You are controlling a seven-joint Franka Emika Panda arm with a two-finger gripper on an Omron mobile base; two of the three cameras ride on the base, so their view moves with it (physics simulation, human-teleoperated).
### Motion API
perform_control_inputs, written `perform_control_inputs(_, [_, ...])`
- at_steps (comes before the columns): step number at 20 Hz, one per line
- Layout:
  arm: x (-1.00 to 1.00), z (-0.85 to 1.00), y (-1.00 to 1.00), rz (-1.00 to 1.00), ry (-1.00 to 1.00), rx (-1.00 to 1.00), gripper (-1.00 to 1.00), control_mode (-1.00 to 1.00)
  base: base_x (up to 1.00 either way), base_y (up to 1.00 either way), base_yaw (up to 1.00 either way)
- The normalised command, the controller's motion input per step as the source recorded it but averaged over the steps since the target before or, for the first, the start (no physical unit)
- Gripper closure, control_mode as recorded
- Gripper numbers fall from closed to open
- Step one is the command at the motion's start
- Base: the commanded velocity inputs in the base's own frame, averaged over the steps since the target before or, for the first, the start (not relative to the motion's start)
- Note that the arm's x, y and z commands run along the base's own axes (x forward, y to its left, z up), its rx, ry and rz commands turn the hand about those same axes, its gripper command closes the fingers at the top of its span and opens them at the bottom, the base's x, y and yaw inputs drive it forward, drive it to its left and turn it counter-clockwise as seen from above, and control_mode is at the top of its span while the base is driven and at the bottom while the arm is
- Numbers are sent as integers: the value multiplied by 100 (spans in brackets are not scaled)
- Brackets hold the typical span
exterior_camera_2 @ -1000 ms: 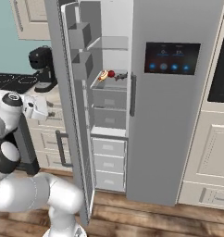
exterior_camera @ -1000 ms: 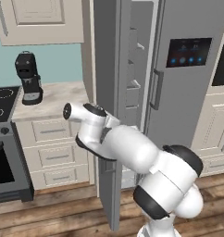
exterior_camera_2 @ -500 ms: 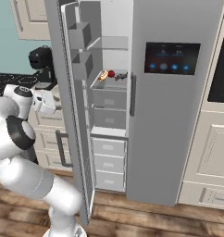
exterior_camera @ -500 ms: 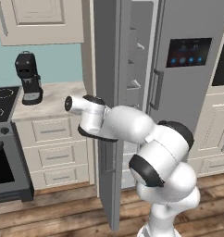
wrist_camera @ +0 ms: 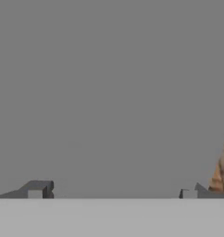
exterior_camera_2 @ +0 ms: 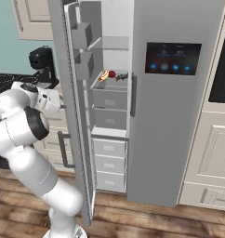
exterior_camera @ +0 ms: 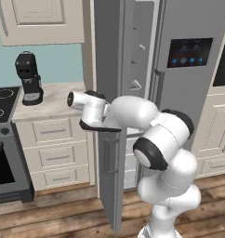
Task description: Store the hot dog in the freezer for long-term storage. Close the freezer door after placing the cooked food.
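The hot dog, a small tan bun with a red sausage, lies on a grey shelf inside the freezer. The freezer door stands wide open, with box-shaped bins on its inner face. My hand is on the outer side of that door at mid height, close against the panel. In the hand view the gripper faces the plain grey door face; its fingertips stand far apart with nothing between them, so it is open.
A round red item and a dark item share the shelf with the hot dog. The black coffee machine stands on the counter left of the door. The stove is further left. The fridge door with a touchscreen is closed.
My arm has folded up, its elbow swinging in toward the door, and the hand has shifted slightly closer to the door's outer face. The door itself has swung slightly toward closed.
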Motion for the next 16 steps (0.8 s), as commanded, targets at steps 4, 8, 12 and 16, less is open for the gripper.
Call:
perform_control_inputs(4, [15, 0, -66, 4, 0, 0, -100, -100, 0, 0, 0])
perform_control_inputs(8, [15, 0, -96, 18, -1, 1, -100, -100, 0, 0, 0])
perform_control_inputs(12, [27, 0, -100, 21, 0, 3, -100, -100, 0, 0, 0])
perform_control_inputs(16, [40, 0, -100, 19, 0, 1, -100, -100, 0, 0, 0])
